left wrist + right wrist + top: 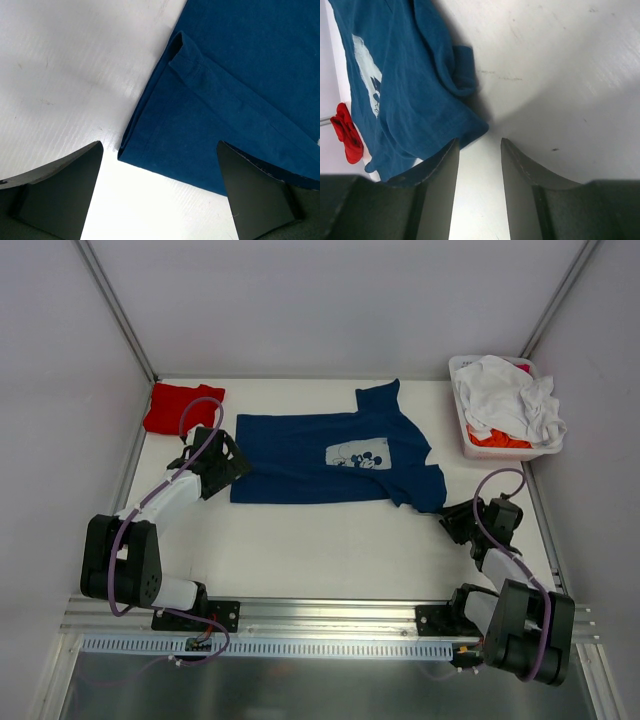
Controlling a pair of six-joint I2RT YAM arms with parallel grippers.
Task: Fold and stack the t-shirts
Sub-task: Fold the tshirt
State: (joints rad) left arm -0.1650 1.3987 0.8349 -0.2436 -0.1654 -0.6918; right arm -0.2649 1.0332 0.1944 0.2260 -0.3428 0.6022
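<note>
**Q:** Left side first. What do you have?
**A:** Red tee (183, 406), folded up in the far left corner of the table (320, 550). Just in front of it, your left gripper (226, 462) sits at the left edge of the navy tee (300, 455). Its jaws are spread wide and hold nothing. In the wrist view, the cloth's folded corner lies on the table between the two fingers (55, 190).

**Q:** Middle?
**A:** Navy tee lies spread flat and sideways, mouse print (357, 454) face up, sleeves toward the right.

**Q:** Right side?
**A:** Your right gripper (458, 520) is just beside the near sleeve (425, 490). Jaws stand part-way apart with a narrow gap, bare table between them, nothing gripped. The sleeve's edge lies by one fingertip; I cannot tell whether it touches. In the far right corner is a bin (505, 453), with a white tee (510, 395) heaped over an orange tee (500, 440).
</note>
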